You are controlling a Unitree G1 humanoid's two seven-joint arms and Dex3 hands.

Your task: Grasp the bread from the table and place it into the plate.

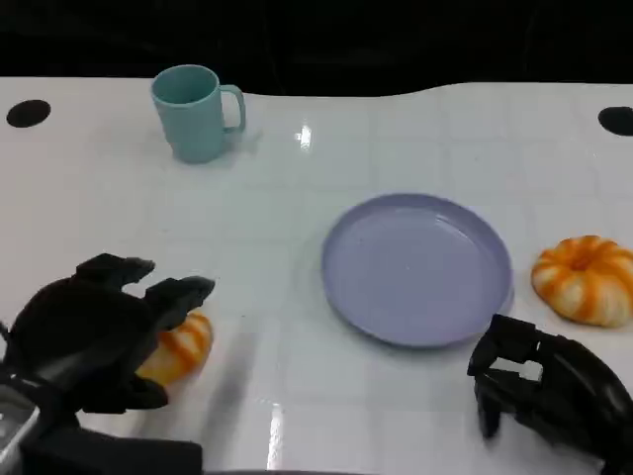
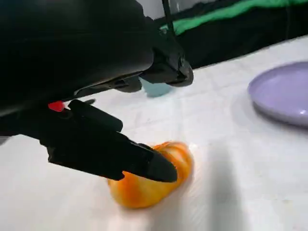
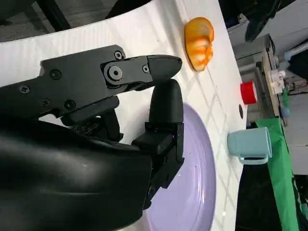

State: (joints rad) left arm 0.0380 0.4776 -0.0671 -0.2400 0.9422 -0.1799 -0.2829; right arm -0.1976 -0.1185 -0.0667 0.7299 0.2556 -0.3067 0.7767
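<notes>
Your left hand (image 1: 94, 332) has its fingers (image 2: 144, 163) curved over the near bread (image 1: 181, 346), one tip against its top in the left wrist view; they do not grip it. That bread lies on the white table (image 1: 297, 198) at the near left, well apart from the lilac plate (image 1: 417, 267), which holds nothing. Your right hand (image 1: 539, 381) sits low at the near right, just beside the plate's rim, fingers curled downward with nothing in them. A second bread (image 1: 586, 279) lies to the right of the plate. A teal mug (image 1: 194, 112) stands at the far left. No writing is legible.
</notes>
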